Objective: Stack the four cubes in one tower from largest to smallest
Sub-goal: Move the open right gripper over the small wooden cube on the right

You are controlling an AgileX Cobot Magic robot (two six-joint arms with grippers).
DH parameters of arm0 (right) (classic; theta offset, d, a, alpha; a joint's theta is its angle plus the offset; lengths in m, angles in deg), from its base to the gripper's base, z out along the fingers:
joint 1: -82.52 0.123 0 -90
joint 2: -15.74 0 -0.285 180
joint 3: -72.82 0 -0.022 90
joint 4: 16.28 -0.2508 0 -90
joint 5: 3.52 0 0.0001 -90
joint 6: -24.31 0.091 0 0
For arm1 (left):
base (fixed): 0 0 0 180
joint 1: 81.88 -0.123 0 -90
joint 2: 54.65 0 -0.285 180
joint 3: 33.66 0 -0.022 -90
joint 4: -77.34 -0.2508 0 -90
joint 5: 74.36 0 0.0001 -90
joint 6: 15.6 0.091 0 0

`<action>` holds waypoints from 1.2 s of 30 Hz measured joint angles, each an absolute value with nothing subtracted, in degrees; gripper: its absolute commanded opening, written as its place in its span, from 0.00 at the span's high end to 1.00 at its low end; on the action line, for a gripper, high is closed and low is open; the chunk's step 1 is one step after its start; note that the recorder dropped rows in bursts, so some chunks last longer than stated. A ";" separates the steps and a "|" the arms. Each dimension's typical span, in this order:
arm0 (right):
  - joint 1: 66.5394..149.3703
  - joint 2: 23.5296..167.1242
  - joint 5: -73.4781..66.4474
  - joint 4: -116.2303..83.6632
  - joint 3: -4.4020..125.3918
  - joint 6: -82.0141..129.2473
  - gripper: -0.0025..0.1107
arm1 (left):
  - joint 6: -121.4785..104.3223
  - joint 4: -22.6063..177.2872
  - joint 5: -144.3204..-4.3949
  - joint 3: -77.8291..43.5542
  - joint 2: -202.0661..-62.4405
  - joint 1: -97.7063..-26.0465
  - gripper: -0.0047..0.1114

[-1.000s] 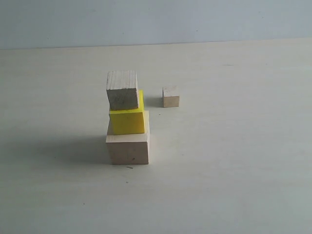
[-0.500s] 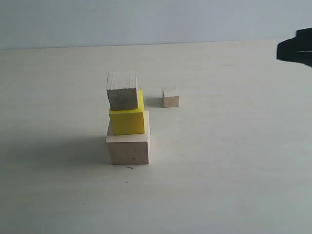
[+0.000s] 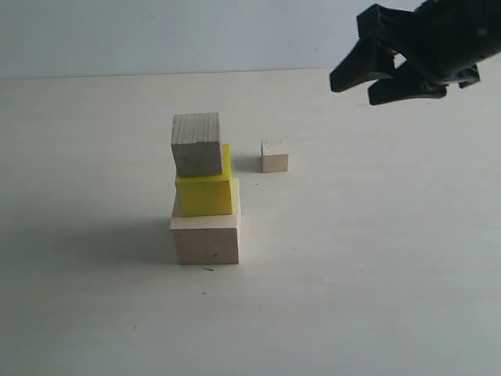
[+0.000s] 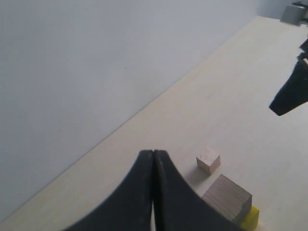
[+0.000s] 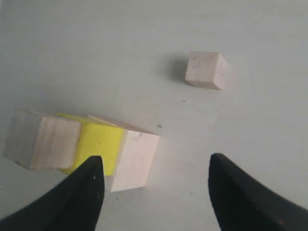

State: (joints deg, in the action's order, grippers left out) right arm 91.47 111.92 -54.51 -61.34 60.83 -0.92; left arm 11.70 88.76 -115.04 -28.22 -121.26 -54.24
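Note:
A three-block tower stands left of centre: the large pale wood cube (image 3: 205,233) at the bottom, the bright yellow cube (image 3: 205,192) on it, the smaller bare wood cube (image 3: 196,144) on top, overhanging to the left. The smallest bare wood cube (image 3: 274,156) sits alone on the table, behind and right of the tower. My right gripper (image 3: 358,81) hangs open and empty in the air at the upper right, beyond the small cube. Its view takes in the tower (image 5: 82,144) and the smallest cube (image 5: 206,70). My left gripper (image 4: 153,153) is shut and empty, outside the exterior view.
The pale table (image 3: 352,266) runs back to a plain light wall (image 3: 156,31). The right arm's dark body (image 3: 454,39) fills the upper right corner of the exterior view. Nothing else lies on the table.
The right arm has come in from the right edge, moving left and further into view, its gripper open. The cubes have not moved.

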 measured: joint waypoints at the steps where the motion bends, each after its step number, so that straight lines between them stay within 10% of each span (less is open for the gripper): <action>1: 92.79 112.78 -54.51 -61.13 62.60 -0.17 0.44 | 11.53 88.76 -115.13 -28.22 -120.39 -54.24 0.96; 36: 106.55 146.02 -69.22 -27.00 101.85 34.80 0.44 | -9.62 66.42 -125.30 -20.16 -101.87 -54.24 0.96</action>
